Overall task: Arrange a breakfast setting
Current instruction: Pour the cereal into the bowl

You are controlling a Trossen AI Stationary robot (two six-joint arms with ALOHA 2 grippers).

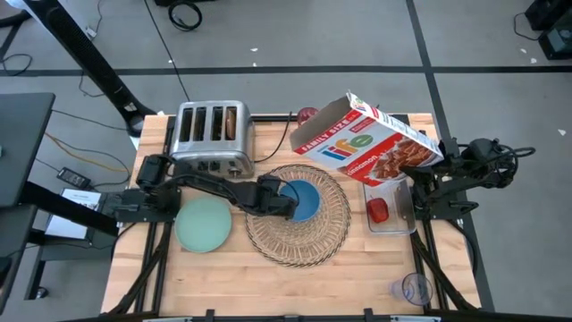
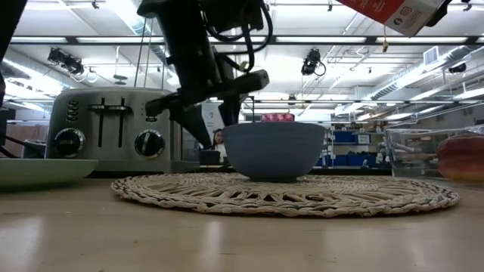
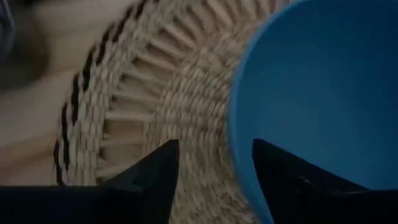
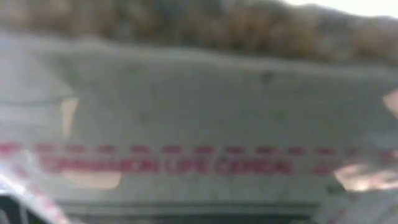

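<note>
From above, the wicker placemat (image 1: 298, 215) lies at the table's centre with the blue bowl (image 1: 301, 199) resting on it toward 12 o'clock of the mat. The left gripper (image 1: 284, 202) sits at the bowl's 9 o'clock rim, its fingers straddling the wall; whether they actually pinch it I cannot tell. The pale green plate (image 1: 203, 224) lies on the table at 9 o'clock of the mat, just beside it. The silver toaster (image 1: 213, 134) stands at 11 o'clock, with a toast slice (image 1: 231, 121) in one slot. The right gripper (image 1: 435, 163) clasps a cereal box (image 1: 368, 139), held tilted in the air at 2 o'clock of the mat. Beneath it a clear tray (image 1: 391, 213) holds a small red fruit (image 1: 378, 210). A clear cup (image 1: 415, 289) stands near the table's 5 o'clock corner. At table height, the bowl (image 2: 274, 149) sits upright on the mat (image 2: 286, 194), the left arm (image 2: 198, 57) descends behind it, the toaster (image 2: 113, 130) is at 9 o'clock and the box (image 2: 395, 13) hangs at 1 o'clock. The left wrist view shows one finger (image 3: 153, 180) outside over the weave (image 3: 149, 93) and the other inside the bowl (image 3: 317, 87), with its rim between them. The right wrist view is filled by the box's side panel (image 4: 186, 137).
</note>
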